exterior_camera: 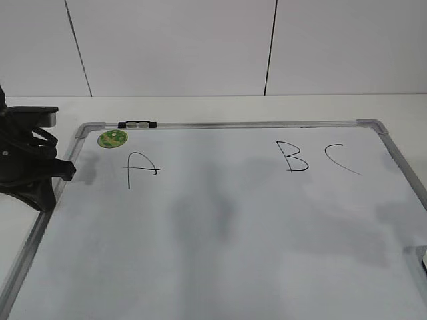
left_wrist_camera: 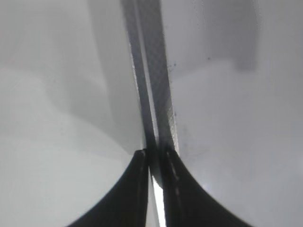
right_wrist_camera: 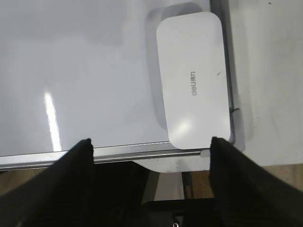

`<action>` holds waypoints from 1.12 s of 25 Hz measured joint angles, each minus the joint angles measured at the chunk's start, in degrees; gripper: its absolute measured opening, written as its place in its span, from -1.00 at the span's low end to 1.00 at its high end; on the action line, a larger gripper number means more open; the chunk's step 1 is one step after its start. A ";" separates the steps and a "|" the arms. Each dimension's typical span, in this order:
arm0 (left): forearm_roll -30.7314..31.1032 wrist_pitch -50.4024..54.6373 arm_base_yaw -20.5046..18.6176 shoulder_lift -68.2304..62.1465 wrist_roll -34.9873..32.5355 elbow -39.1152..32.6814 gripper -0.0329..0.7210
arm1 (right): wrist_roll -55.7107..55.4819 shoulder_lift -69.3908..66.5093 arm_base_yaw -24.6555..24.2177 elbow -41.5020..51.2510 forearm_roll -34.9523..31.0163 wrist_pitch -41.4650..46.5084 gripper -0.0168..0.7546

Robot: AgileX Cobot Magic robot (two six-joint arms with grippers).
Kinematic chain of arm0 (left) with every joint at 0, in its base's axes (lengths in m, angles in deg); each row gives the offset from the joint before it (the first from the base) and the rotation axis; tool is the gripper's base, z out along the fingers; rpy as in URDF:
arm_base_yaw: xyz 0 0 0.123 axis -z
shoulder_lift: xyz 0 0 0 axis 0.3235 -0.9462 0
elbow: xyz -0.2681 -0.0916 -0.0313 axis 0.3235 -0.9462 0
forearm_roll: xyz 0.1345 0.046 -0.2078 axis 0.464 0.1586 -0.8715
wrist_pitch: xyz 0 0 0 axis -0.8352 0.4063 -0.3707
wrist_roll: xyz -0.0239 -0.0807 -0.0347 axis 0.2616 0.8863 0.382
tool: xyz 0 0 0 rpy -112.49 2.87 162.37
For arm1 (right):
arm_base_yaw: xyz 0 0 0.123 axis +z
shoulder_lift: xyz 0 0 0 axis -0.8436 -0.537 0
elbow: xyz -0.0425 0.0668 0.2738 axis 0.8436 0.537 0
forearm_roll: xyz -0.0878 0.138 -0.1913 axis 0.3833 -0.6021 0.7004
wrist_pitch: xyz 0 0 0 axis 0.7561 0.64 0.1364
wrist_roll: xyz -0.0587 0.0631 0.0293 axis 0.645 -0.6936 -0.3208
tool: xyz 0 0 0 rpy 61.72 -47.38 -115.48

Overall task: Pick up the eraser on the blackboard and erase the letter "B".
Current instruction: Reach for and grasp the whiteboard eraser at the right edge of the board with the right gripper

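Exterior: one blackboard point(exterior_camera: 220, 253), three letters with the letter "B" point(exterior_camera: 292, 157) between A and C, one magnet, one clip. Left wrist: left gripper point(left_wrist_camera: 155, 156) nearly closed, empty, over the frame. Right wrist: right gripper point(right_wrist_camera: 149, 142) spread wide, empty – one eraser point(right_wrist_camera: 194, 78) flat in the board's corner, likely light, rigid, smooth; best pinched across its long sides

Board flat on the table, letters along its far half.

On the board point(exterior_camera: 220, 233), A point(exterior_camera: 141, 169) lies left, B point(exterior_camera: 292, 157) right of centre, C point(exterior_camera: 341, 160) just beside B. A magnet point(exterior_camera: 113, 139) sits behind A, near the far-left corner; a clip point(exterior_camera: 137, 124) sits on the far frame. The eraser point(right_wrist_camera: 195, 78) lies on the board against its right frame, apparently in the near-right corner.
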 joint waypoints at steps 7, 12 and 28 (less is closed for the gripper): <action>-0.22 0.00 0.00 0.00 0.75 0.00 -0.83 | 0.00 -0.10 0.00 0.00 1.89 0.00 0.56; -0.22 0.00 0.00 0.00 0.75 0.00 -0.83 | 0.00 -2.44 0.00 0.00 2.45 0.00 0.63; -0.22 0.00 0.00 0.00 0.75 0.00 -0.83 | 0.00 -18.64 0.00 0.00 8.45 -1.23 0.75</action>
